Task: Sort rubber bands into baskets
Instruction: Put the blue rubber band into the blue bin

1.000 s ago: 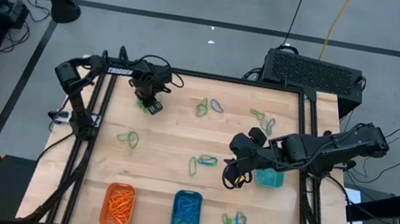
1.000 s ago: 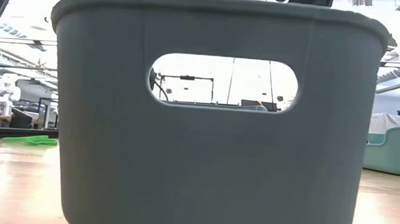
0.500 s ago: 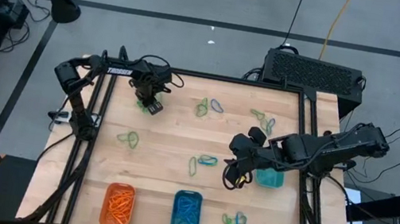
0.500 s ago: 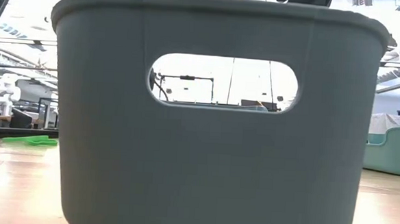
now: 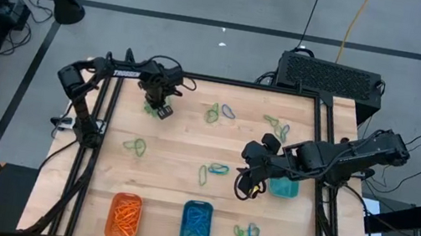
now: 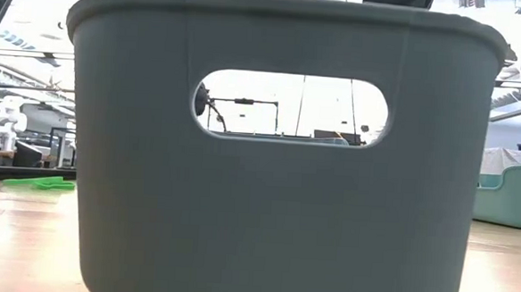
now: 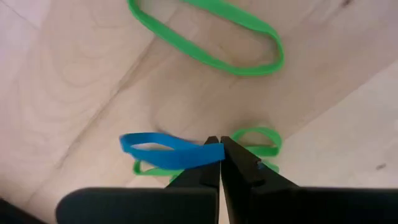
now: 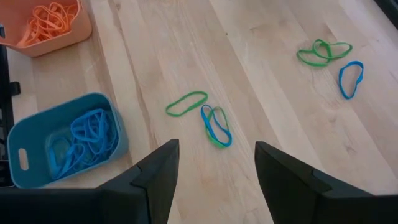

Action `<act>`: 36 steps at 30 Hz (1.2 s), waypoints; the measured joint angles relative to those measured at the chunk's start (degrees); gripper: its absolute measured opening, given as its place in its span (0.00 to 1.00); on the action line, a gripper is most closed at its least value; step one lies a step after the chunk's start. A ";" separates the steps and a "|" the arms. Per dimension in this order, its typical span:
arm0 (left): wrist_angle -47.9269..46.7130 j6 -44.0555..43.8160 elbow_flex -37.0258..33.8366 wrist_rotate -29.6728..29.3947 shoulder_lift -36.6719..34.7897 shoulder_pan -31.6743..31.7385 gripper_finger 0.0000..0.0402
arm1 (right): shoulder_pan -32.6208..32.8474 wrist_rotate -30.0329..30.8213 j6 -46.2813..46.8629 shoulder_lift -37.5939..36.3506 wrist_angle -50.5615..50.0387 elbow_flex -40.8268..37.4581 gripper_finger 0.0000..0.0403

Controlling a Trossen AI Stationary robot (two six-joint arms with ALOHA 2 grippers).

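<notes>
While the left gripper (image 7: 219,144) sits at the table's far left corner, its two dark fingers are pinched tight on a blue rubber band (image 7: 163,151), a flat thin loop that sticks out sideways from the fingertips. Beneath it lie green rubber bands (image 7: 205,34): one long, flattened oval on the pale wood and smaller ones partly hidden under the fingers.

From above, the left gripper (image 5: 163,109) shows over the smooth, light-grained wooden table (image 5: 179,155), inside a black metal frame. Loose bands are scattered over the boards: a small tangle at the far middle (image 5: 218,112), another toward the far right (image 5: 277,127), a green pair at the left (image 5: 135,147), a blue and green group in the middle (image 5: 212,171) and a cluster at the near right (image 5: 247,232).

Three rounded-rectangular plastic baskets with shallow walls stand on the table. The orange basket (image 5: 112,214) is at the near left and holds orange loops; the blue basket (image 5: 184,224), near the middle, holds blue loops; the teal basket (image 5: 287,189) is at the right, partly under the right arm.

The right gripper (image 8: 216,163) hangs over the middle right of the table with its fingers spread wide and nothing between them. Ahead of it a green oval (image 8: 186,103) lies beside a blue and green pair.

The table-level camera is filled by the matte wall of a grey bin (image 6: 275,209) with an oval handle slot.
</notes>
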 joint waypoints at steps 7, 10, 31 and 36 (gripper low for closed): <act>-0.35 0.02 0.99 -1.39 -4.18 -0.21 0.01 | 0.00 -0.02 0.02 0.00 0.02 0.00 0.50; -0.55 0.04 0.99 0.77 -7.64 -0.61 0.00 | 0.00 -0.02 -0.42 0.00 0.04 0.00 0.50; 30.28 -10.92 1.08 30.47 -16.14 -44.48 0.00 | -0.07 0.00 -13.17 -0.02 0.06 0.00 0.50; 44.11 -20.25 1.08 29.22 -10.27 -52.71 0.00 | -0.07 -3.64 -16.15 -0.02 -0.73 0.00 0.50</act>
